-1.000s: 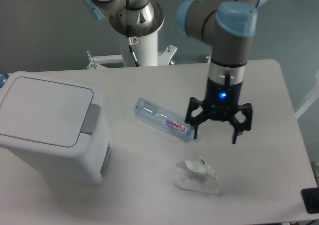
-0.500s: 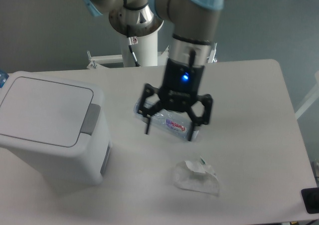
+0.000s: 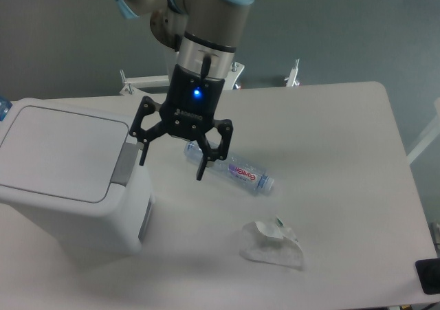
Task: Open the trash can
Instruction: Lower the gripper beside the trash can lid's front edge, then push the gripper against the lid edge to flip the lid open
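Observation:
The trash can (image 3: 65, 179) is a large white boxy bin at the left of the table, its flat lid shut. Its grey push-button tab (image 3: 125, 164) sits at the lid's right edge. My gripper (image 3: 172, 165) is open and empty, fingers pointing down, hovering above the table just right of the tab. Its left fingertip (image 3: 142, 157) is close to the tab; I cannot tell whether it touches.
A clear plastic bottle (image 3: 234, 169) lies on the table (image 3: 344, 152) behind and right of the gripper. A crumpled white wrapper (image 3: 271, 244) lies near the front. A dark object (image 3: 429, 275) shows at the right front edge.
The gripper has swept left across the table, from right of the bottle to just beside the trash can's tab. It stayed open. The trash can, bottle and wrapper have not moved.

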### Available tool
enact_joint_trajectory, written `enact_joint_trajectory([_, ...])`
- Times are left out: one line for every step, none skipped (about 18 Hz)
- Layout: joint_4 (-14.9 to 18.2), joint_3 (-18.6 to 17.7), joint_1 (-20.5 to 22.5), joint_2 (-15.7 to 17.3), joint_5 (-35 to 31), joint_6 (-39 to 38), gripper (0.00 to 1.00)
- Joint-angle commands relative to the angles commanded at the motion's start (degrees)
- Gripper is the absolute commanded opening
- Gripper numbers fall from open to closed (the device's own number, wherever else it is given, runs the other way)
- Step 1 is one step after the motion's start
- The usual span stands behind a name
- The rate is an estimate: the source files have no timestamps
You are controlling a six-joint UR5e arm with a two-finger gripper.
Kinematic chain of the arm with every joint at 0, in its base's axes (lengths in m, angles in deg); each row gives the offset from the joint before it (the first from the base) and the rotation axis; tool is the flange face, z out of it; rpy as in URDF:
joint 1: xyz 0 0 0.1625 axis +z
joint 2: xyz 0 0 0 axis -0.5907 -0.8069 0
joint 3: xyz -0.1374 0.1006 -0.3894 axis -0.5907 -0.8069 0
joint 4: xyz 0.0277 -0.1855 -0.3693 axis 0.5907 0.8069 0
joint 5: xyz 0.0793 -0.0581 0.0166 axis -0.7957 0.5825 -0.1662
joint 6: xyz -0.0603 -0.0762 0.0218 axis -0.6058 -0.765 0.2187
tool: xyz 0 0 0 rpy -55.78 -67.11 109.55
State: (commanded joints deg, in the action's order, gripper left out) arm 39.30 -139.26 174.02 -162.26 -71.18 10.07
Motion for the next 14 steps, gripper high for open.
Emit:
enact_joint_trajectory([-0.09,-0.17,0.0,0.0,0.0,0.09,1.0])
enact_joint_trajectory([-0.17,-0.26,-0.09,-0.17,0.0,0.09,1.0])
enact_joint_trajectory([-0.18,-0.26,-0.09,-0.26,0.0,0.09,1.0])
enact_joint_trajectory([-0.26,-0.26,-0.09,-0.44,0.0,0.18,1.0])
enact_joint_trajectory([-0.26,-0.44,-0.09,-0.53,-0.09,0.09,1.0])
enact_joint_trajectory([-0.26,-0.61,-0.09,-0.53,0.0,0.18,1.0])
enact_joint_trajectory([-0.26,-0.7,-0.09,-0.53,0.0,0.18,1.0])
enact_joint_trajectory([-0.26,-0.7,-0.09,-0.62,0.0,0.18,1.0])
enact_joint_trajectory([-0.26,-0.7,-0.17,-0.62,-0.09,0.18,1.0])
enact_joint_trajectory([-0.26,-0.79,-0.18,-0.62,0.0,0.09,1.0])
enact_joint_trajectory([-0.26,-0.88,-0.18,-0.62,0.0,0.09,1.0])
enact_joint_trajectory([-0.26,-0.97,-0.18,-0.62,0.0,0.09,1.0])
enact_joint_trajectory([-0.26,-0.97,-0.26,-0.62,0.0,0.0,1.0])
enact_joint_trajectory([-0.26,-0.97,-0.79,-0.62,0.0,-0.17,1.0])
